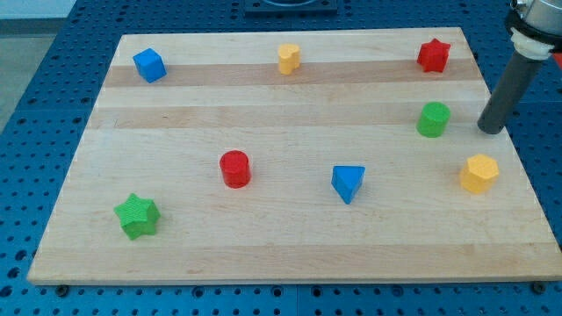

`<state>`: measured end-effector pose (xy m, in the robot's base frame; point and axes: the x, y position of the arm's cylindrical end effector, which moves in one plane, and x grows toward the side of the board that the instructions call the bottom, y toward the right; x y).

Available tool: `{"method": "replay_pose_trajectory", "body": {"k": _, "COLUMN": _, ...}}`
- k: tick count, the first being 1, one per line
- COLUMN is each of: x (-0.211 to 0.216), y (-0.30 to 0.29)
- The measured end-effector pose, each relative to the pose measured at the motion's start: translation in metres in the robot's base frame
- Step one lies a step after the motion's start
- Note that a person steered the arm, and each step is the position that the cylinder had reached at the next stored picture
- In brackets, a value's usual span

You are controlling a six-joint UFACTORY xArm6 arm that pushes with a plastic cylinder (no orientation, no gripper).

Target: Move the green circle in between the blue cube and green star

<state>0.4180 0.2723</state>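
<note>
The green circle (433, 119) stands at the view's right, on the wooden board (290, 246). The blue cube (149, 65) is at the top left. The green star (137, 216) is at the bottom left. My tip (491, 129) is at the board's right edge, a short way to the right of the green circle and apart from it.
A yellow block (290, 58) is at the top middle and a red star (433, 55) at the top right. A red circle (235, 168) and a blue triangle (348, 183) sit mid-board. A yellow hexagon (479, 173) lies below my tip.
</note>
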Motion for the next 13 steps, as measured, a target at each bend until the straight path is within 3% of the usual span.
{"method": "replay_pose_trajectory", "body": {"k": 5, "x": 0.000, "y": -0.201}}
{"method": "replay_pose_trajectory", "body": {"k": 7, "x": 0.002, "y": -0.118}}
{"method": "replay_pose_trajectory", "body": {"k": 9, "x": -0.028, "y": -0.120}}
{"method": "replay_pose_trajectory", "body": {"k": 13, "x": -0.023, "y": -0.234}}
